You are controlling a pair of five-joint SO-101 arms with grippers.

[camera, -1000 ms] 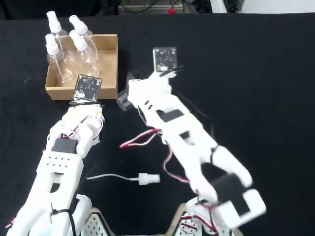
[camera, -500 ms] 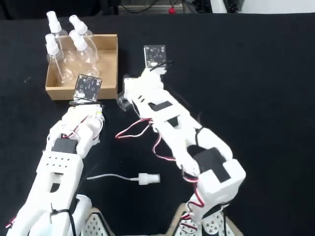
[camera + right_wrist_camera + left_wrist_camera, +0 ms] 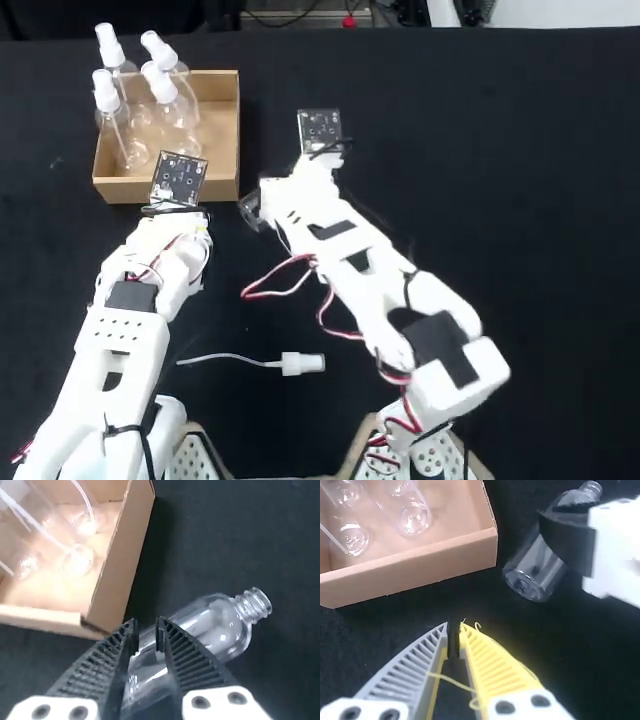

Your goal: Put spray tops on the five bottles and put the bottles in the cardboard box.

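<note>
While the right gripper (image 3: 146, 625) clamps the capless bottle (image 3: 210, 625) on its side at centre-left beside the cardboard box (image 3: 222, 140), neck pointing away rightward, the left gripper (image 3: 454, 630) sits closed, empty; the right arm has edged slightly down.

text: none legible | labels: none legible | numbers, signs: none legible

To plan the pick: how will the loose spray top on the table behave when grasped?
The spray top looks small, so probably light. Its thin tube lies slightly curved, so likely floppy. Being round, it might roll if pushed.
</note>
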